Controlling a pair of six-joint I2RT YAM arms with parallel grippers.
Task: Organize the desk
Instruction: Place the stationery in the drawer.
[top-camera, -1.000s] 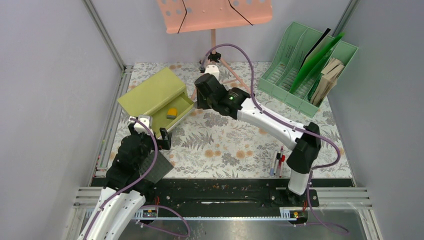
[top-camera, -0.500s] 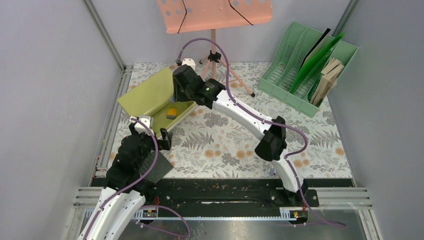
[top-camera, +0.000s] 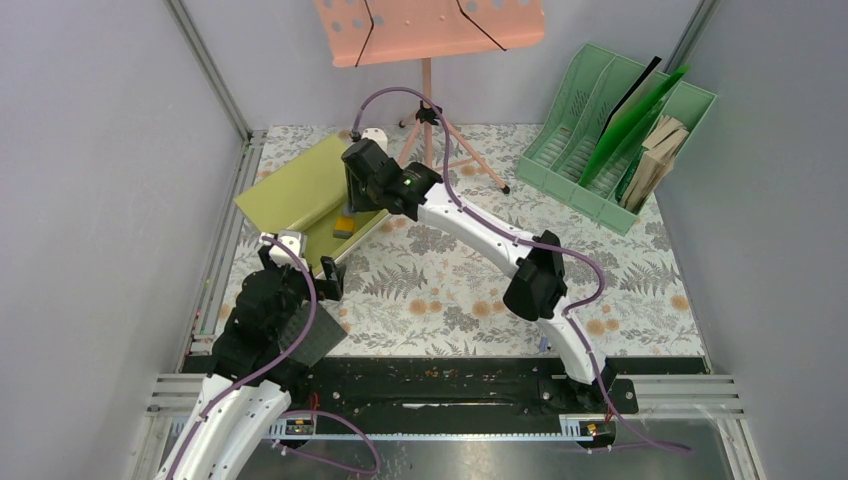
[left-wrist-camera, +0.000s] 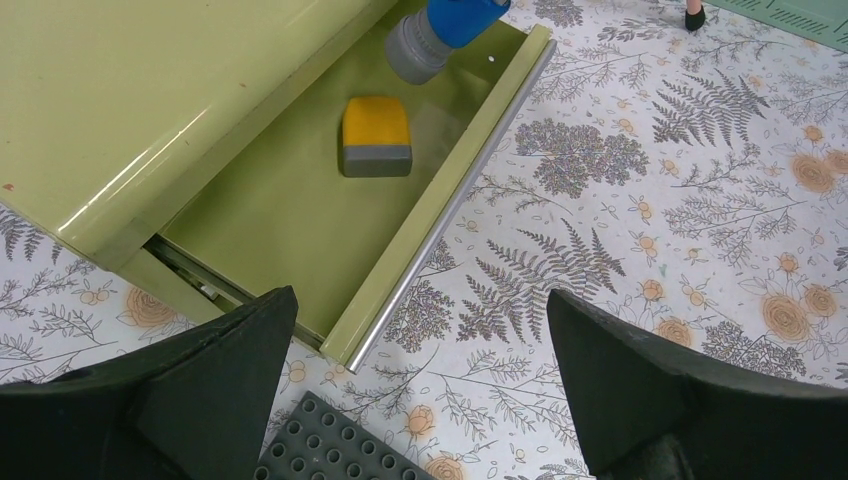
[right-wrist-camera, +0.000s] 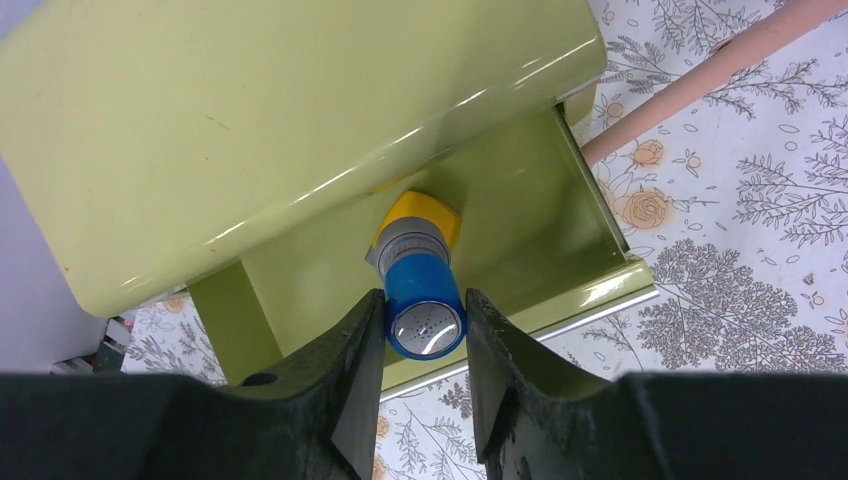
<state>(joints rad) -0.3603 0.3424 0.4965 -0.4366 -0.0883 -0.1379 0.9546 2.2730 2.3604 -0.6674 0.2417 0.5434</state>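
The surface (top-camera: 430, 300) lies beneath both tools and carries an olive cabinet (top-camera: 300, 180) with its drawer (left-wrist-camera: 300, 230) open. The right tool (right-wrist-camera: 425, 322) is clenched on a blue-and-grey cylinder (right-wrist-camera: 420, 285), pointing it into the drawer. A yellow-and-grey block (left-wrist-camera: 376, 136) lies just beyond the cylinder's tip. The left tool (left-wrist-camera: 415, 340) stands released, with the drawer front just ahead of it. Probable step: stowing the cylinder. Next: lower it beside the block, then release.

Desk (top-camera: 440, 290): flat rectangular top, whitish fern-and-orange-flower print, metal rails at edges.
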